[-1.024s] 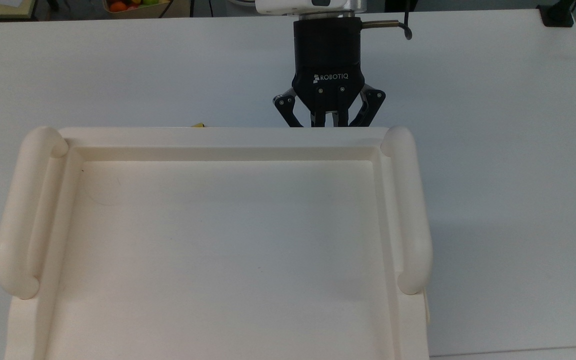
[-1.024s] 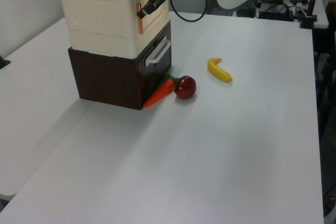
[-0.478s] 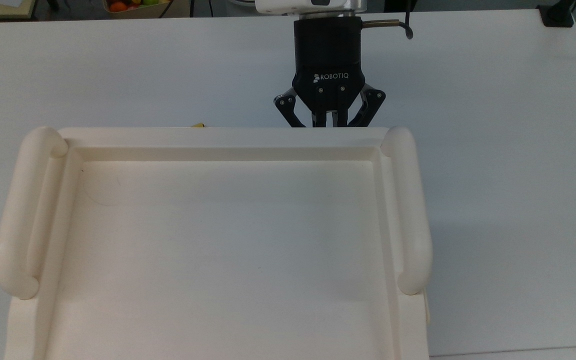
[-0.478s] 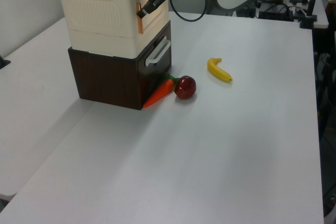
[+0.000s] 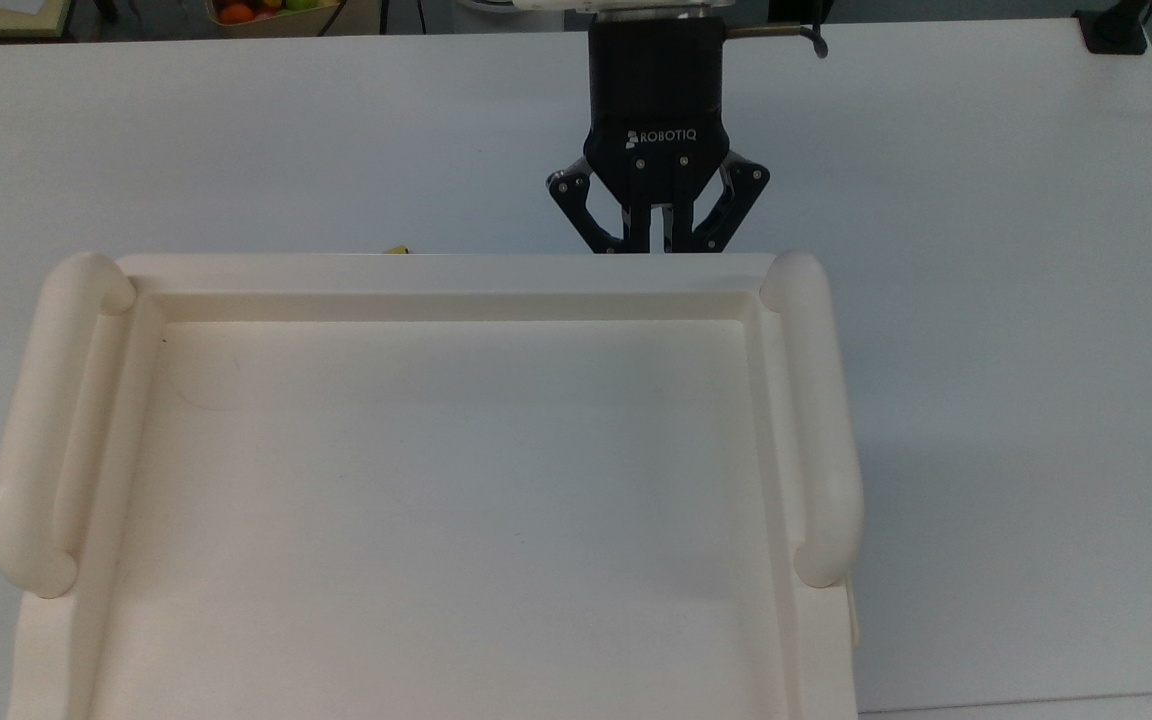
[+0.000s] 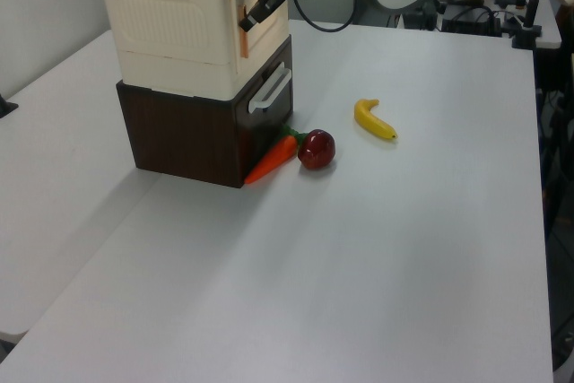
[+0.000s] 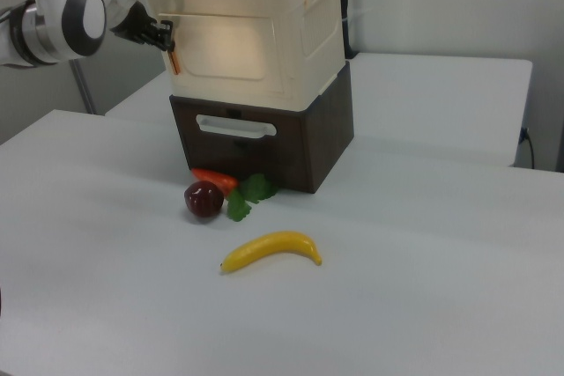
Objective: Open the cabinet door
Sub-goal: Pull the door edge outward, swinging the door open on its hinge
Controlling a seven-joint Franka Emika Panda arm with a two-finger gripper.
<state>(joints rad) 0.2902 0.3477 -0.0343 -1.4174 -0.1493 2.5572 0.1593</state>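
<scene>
Fruit lies nearest in the right view: a curved yellow plastic banana on the white counter. Beyond it a dark red apple sits just beside an orange carrot with green leaves.

The carrot rests against the foot of a dark brown wooden drawer box with a white bar handle. On that box stands the large cream-white plastic cabinet, its recessed tray top edged by thick rounded rails on two sides.

The cabinet door is a thin cream panel covering the front, with a yellowish-tan recessed face. A narrow orange handle strip runs down its edge at the right view's left. In the left view that handle edge seems to stand slightly out from the cabinet body, though I cannot tell how far.

My black gripper reaches the door at the top of that strip. My fingers are drawn close together and appear to be clenched on it. From the top view my gripper dips behind the tray's far rim.
</scene>
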